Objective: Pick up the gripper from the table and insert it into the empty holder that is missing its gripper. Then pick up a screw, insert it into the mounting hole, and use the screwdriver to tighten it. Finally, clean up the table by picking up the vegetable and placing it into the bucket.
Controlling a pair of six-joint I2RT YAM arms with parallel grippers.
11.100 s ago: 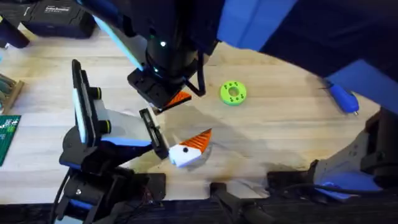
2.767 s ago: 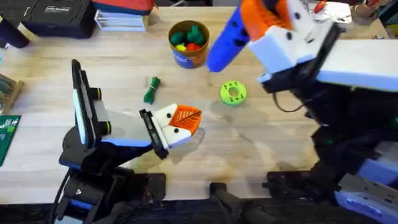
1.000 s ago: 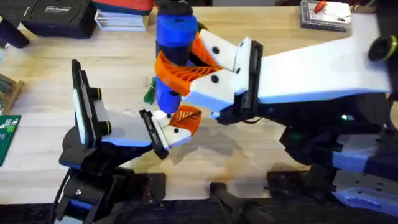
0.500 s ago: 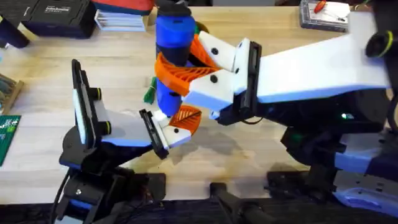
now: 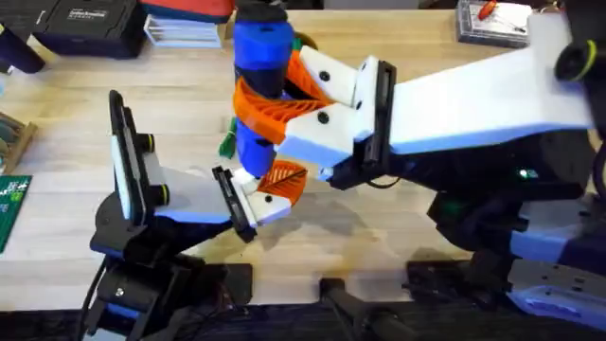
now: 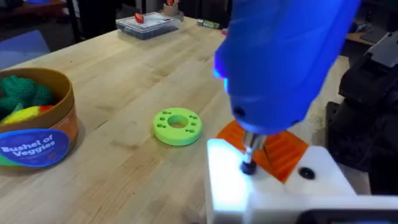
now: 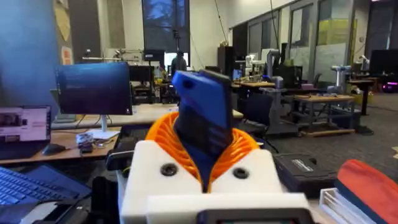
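While my right jaws (image 5: 270, 104) clench the screwdriver (image 5: 258, 76), its tip in the seated gripper (image 6: 267, 180), tightening is underway; the vegetable (image 5: 227, 144) beside it awaits the bucket (image 6: 34, 134).

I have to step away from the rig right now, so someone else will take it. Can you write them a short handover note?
Right gripper: shut on the screwdriver, held upright, its tip on the white block of the gripper.
Left gripper: shut.
Done: the gripper sits on the holder.
Under way: the tip meets a dark spot on the block, so the screw is likely being driven.
Left: finish tightening, then move the vegetable, lying on the table, into the bucket.
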